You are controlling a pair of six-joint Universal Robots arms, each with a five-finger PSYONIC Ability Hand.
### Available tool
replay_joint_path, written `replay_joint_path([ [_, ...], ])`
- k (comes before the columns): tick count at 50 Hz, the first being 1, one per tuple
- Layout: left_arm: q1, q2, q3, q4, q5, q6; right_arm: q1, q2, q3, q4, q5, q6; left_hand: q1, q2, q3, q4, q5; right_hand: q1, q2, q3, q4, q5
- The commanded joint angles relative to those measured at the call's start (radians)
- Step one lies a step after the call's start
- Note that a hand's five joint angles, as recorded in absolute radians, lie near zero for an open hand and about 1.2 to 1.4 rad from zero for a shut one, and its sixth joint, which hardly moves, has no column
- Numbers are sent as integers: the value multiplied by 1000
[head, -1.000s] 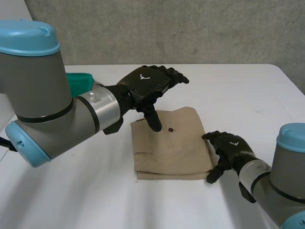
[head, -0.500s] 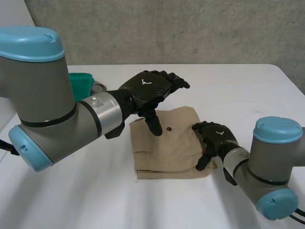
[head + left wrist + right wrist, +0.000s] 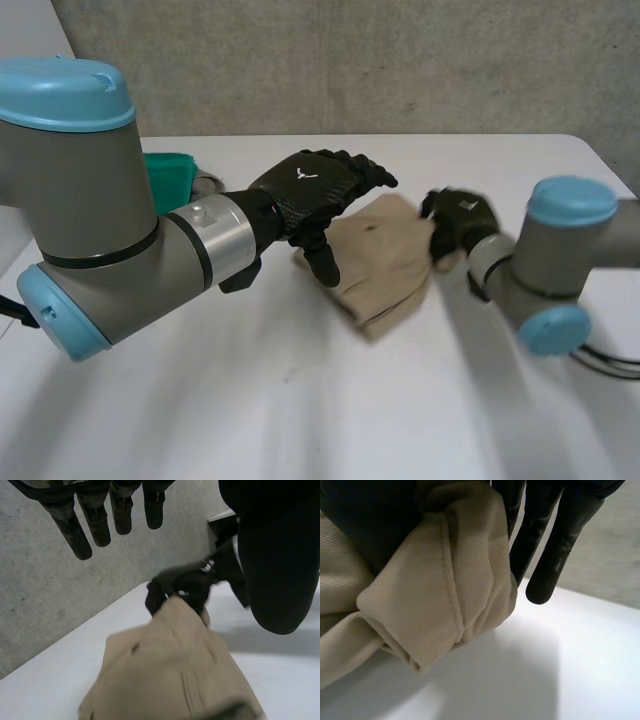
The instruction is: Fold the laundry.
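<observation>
White table (image 3: 300, 400) and a grey concrete wall frame the work. Mid-table lies the tan cloth (image 3: 385, 265), already folded into a thick stack.

The right hand (image 3: 455, 225) is at the cloth's far right corner. Its wrist view shows a bunched hem caught between the thumb and the fingers (image 3: 552, 555), so the hand pinches the cloth. That corner seems lifted a little off the surface. I judge the grip is meant to drag or turn the stack, or to lay one more fold.

The left hand (image 3: 310, 195) hovers over the cloth's left edge and touches nothing. Its fingers (image 3: 95, 520) are straight and slightly spread, thumb pointing down, probably ready to steady the stack or press it flat.

A green object (image 3: 165, 170) sits well left of the cloth, behind the left arm, clear of both hands.
</observation>
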Motion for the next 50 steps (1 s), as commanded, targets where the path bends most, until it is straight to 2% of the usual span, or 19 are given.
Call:
replay_joint_path([
  [1, -1, 5, 2, 0, 0, 0, -172, 132, -292, 139, -1, -12, 11, -5, -13, -5, -22, 488, 235, 307, 208, 351],
  [13, -17, 10, 9, 2, 0, -1, -403, 421, -821, 346, 8, -101, 11, -5, -13, -5, -22, 488, 235, 307, 208, 351],
  [18, -23, 8, 8, 5, -2, -1, -481, 577, -1105, 442, 6, -148, 11, -5, -13, -5, -22, 488, 235, 307, 208, 351],
  [25, -23, 8, 3, 5, -2, 0, -557, 610, -1139, 410, 11, -271, 11, -5, -13, -5, -22, 488, 235, 307, 208, 351],
  [30, -23, 8, 6, 5, -2, 0, -563, 610, -1137, 370, 9, -326, 11, -5, -13, -5, -22, 488, 235, 307, 208, 351],
  [31, -23, 8, 8, 5, -2, -1, -563, 610, -1136, 366, 14, -331, 11, -5, -13, -5, -22, 181, -72, 0, -99, 44],
  [33, -24, 8, 8, 5, -2, -1, -561, 610, -1136, 351, 25, -339, 11, -5, -13, -5, -22, -734, -987, -915, -1014, -871],
  [39, -27, 8, 9, 5, -2, -6, -564, 600, -1134, 343, 49, -392, 11, -5, -13, -5, -22, -734, -987, -915, -1014, -871],
  [42, -29, 8, 6, 5, -2, -14, -566, 581, -1105, 381, 64, -501, 11, -5, -13, -5, -22, -734, -987, -915, -1014, -871],
  [47, -27, 13, -2, 5, -2, -14, -564, 518, -1024, 478, 144, -804, 8, -7, -16, -8, -25, -734, -987, -915, -1014, -871],
  [48, -27, 13, -3, 5, -2, -14, -561, 495, -1001, 487, 190, -910, 8, -7, -16, -8, -25, -734, -987, -915, -1014, -871],
  [50, -24, 16, -6, 5, 0, -12, -557, 464, -986, 484, 241, -995, 8, -7, -16, -8, -25, -734, -987, -915, -1014, -871],
])
